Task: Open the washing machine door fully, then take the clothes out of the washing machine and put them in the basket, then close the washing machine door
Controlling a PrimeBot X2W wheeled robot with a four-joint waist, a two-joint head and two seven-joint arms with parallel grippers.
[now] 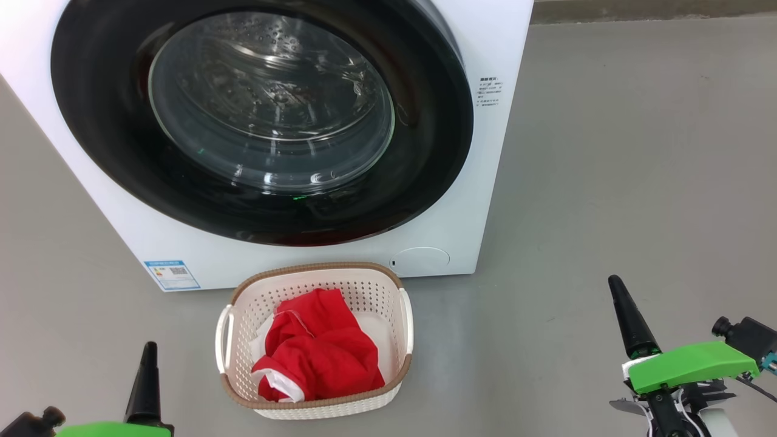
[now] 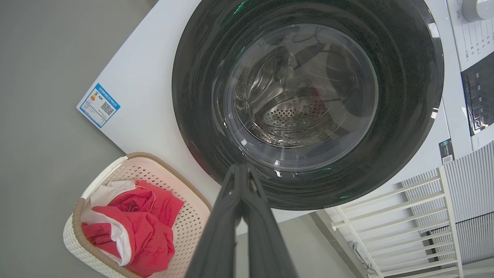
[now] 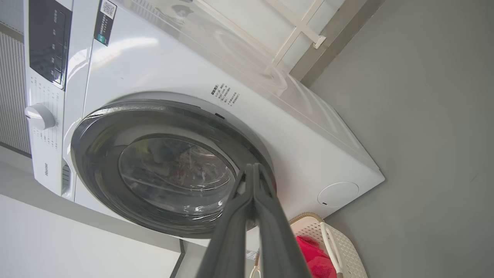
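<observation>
The grey floor (image 1: 607,152) carries the washing machine (image 1: 340,252), with the basket (image 1: 315,266) standing just before it.

Smooth grey floor (image 1: 607,152), white barred frame (image 2: 389,224), ribbed panelling (image 2: 472,185).

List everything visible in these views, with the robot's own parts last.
washing machine: one, white, on the grey floor
washing machine door: one, black rim, clear glass, shut on the machine's front
basket: one, cream, brown rim, on the floor before the machine
clothes: one heap, red with white trim, in the basket
label sticker: one, blue, machine's lower left corner
round cover: one, white, machine's lower right corner
dial: one, white, control panel
left fingers: two, dark, pressed together, lower left
right fingers: two, dark, pressed together, lower right
</observation>
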